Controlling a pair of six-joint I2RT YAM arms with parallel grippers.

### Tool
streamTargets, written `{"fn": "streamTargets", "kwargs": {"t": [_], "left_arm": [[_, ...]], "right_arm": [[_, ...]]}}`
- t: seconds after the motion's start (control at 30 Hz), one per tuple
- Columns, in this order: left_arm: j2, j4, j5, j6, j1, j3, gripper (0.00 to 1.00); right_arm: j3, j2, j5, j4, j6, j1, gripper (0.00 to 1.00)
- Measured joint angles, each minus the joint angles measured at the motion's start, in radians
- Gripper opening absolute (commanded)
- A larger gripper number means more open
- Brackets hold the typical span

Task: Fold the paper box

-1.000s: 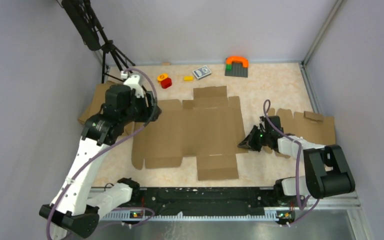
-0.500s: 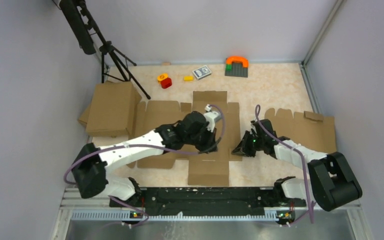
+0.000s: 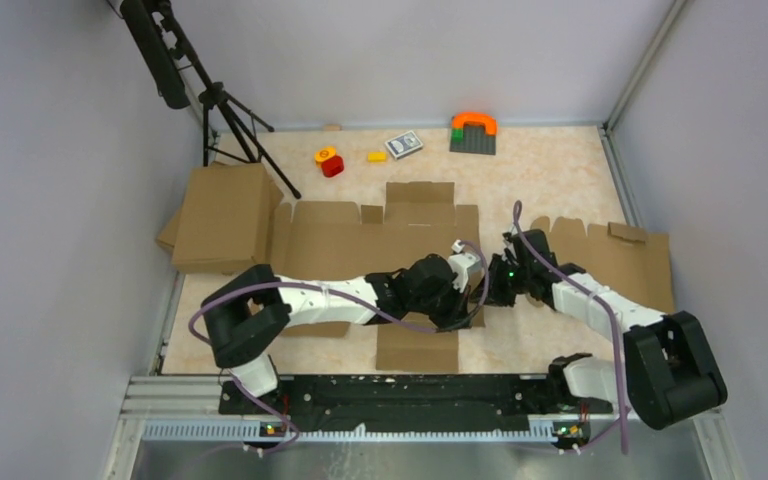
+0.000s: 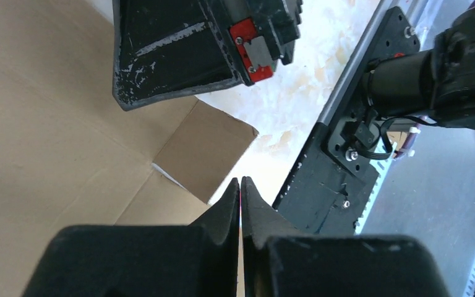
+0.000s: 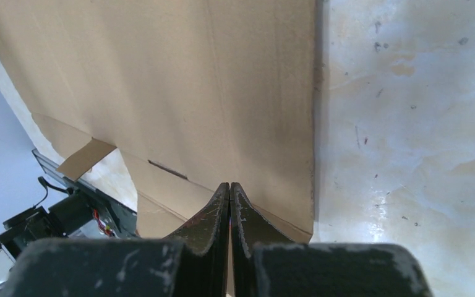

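The left gripper, jaws clenched on nothing, sits over the right end of the paper box, a plain brown corrugated cardboard die-cut sheet lying flat on the pale desk. It looks light, stiff across its panels and willing to bend at the creases, so a flap edge is the best place to pinch. The right gripper, jaws likewise clenched empty, meets that right edge

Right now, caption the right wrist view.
Closed right gripper at edge of flat brown cardboard mailer on marbled table.
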Motion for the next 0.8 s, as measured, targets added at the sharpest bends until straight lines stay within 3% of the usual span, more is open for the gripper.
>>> {"fn": "streamTargets", "kwargs": {"t": [0.23,0.47,0.63,0.8], "left_arm": [[0.055,0.090,-0.002,-0.020,-0.004,-0.021,0.00],[-0.079,0.096,-0.037,-0.015,-0.019,-0.105,0.00],[-0.101,0.086,-0.040,0.012,-0.095,-0.097,0.00],[-0.020,0.068,-0.035,0.030,-0.156,-0.058,0.00]], "right_arm": [[-0.025,0.031,-0.032,0.002,-0.009,-0.033,0.00],[-0.015,0.033,-0.032,-0.013,-0.040,-0.053,0.00],[0.024,0.068,-0.028,-0.012,-0.058,-0.056,0.00],[0.066,0.137,-0.015,0.002,-0.075,-0.057,0.00]]}}
